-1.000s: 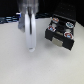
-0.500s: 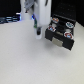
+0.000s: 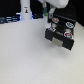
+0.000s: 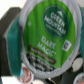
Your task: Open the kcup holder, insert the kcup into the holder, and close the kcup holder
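Observation:
The kcup [image 4: 47, 32], with a green foil top printed "Green Mountain Dark Magic", fills the wrist view. My gripper [image 4: 45, 46] is shut on it, with dark fingers [image 4: 11, 36] showing at its sides. In the exterior view my gripper [image 3: 48, 18] hangs from the white arm at the back left corner of the black kcup holder [image 3: 61, 43]. The holder has a pale plate on its front. Round pods [image 3: 68, 24] sit in its slots. The held kcup shows small beneath my gripper in the exterior view.
A white upright object [image 3: 25, 10] on a bluish base stands at the back, toward the exterior view's left. Dark low items [image 3: 9, 20] line the back edge there. The white tabletop [image 3: 27, 55] spreads in front of the holder.
The arm has swung toward the exterior view's right and back, from in front of the holder's left side to its back left corner.

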Available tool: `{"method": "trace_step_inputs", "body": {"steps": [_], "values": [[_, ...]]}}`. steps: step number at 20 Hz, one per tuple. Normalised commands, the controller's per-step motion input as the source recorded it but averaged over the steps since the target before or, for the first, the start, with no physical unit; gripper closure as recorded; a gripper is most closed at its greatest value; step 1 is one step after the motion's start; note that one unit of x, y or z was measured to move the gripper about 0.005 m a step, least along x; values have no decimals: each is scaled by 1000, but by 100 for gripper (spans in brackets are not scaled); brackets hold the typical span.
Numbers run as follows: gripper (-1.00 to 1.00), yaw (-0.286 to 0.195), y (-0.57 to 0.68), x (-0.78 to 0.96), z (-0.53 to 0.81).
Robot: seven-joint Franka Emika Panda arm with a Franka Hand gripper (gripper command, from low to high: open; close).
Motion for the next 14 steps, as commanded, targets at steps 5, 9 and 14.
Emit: {"method": "trace_step_inputs", "body": {"steps": [5,9,14], "values": [[100,21,636,-20,245],[100,22,638,-48,94],[100,40,610,-38,19]]}}
